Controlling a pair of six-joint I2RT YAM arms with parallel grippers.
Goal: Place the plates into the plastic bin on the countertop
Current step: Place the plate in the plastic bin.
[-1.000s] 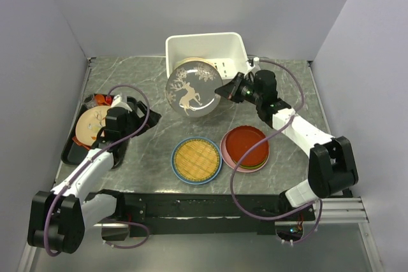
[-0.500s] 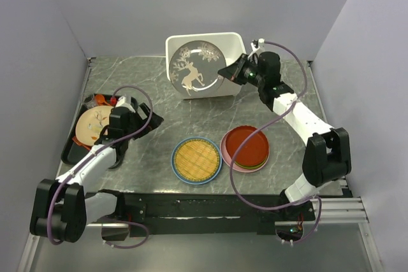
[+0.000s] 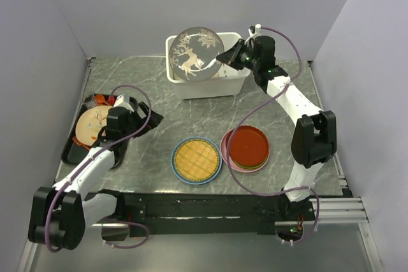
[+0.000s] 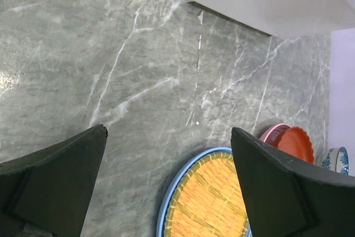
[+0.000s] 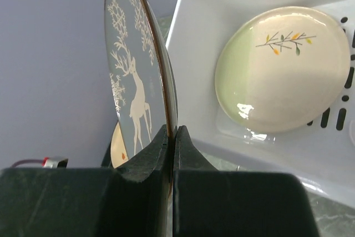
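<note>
The right claw (image 5: 172, 133) is clenched on the rim of the grey plate (image 3: 196, 54), the one with the pale deer, holding it tilted, its face slanting up, over the left half of the plastic bin (image 3: 237, 81) at the far side of the table (image 3: 137, 81). A cream plate (image 5: 283, 65) with a leaf sprig lies flat on the bin's slotted floor. The grey plate looks stiff, glazed and breakable, and likely slick in the grip; pinched at one spot with its weight out beyond the hold, it could swivel or slip if jolted, so I judge it wants a slow tilt and a release low in the bin. The rim is the only sensible hold; the plates lying flat — the yellow woven disc (image 3: 196, 160) on the blue plate (image 3: 174, 161), the red plate (image 3: 247, 144) atop a pink plate (image 4: 270, 135) — will need the claw worked under the lip. The left claw (image 4: 169, 130) is spread wide and grasps nothing, hovering over bare table. From above, the grey plate hides much of the bin's inside; in the right wrist view the claw covers the plate's lower rim, so how deep the pinch goes cannot be told. What lies between the red plate and the pink plate is a mere sliver, and whether the woven disc is loose or fixed is unclear.
</note>
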